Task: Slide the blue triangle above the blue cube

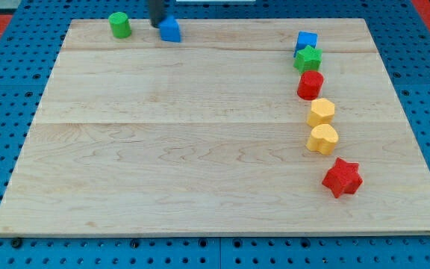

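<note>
- One blue triangle [171, 30] sits at the desk's [200, 149] twelve o'clock edge, blue cube [306, 40] far toward three o'clock.
- My tip [157, 24] touches its nine o'clock side, placed for pushing rightward.
- No pincer here.

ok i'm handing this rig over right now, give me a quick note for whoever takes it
My tip sits at the view's top edge, against the upper left side of the blue triangle.
The blue triangle is near the board's top, left of centre, with a green cylinder further left.
The blue cube is at the view's top right, heading a column: green star, red cylinder, two yellow blocks, red star.
Done: nothing yet that shows; the triangle is far left of the cube.
Left: push the triangle right along the top edge to a spot above the cube.
</note>
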`<action>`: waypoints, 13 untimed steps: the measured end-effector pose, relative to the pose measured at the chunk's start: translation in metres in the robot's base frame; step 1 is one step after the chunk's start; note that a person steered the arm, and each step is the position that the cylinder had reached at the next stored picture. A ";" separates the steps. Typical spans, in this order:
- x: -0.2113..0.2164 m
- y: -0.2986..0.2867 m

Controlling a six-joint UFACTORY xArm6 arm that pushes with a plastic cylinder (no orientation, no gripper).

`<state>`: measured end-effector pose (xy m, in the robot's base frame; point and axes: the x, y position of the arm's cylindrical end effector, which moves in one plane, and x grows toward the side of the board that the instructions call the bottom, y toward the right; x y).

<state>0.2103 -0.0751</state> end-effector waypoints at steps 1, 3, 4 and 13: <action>0.025 0.052; 0.062 0.039; 0.063 0.063; 0.029 0.157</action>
<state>0.2390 0.0822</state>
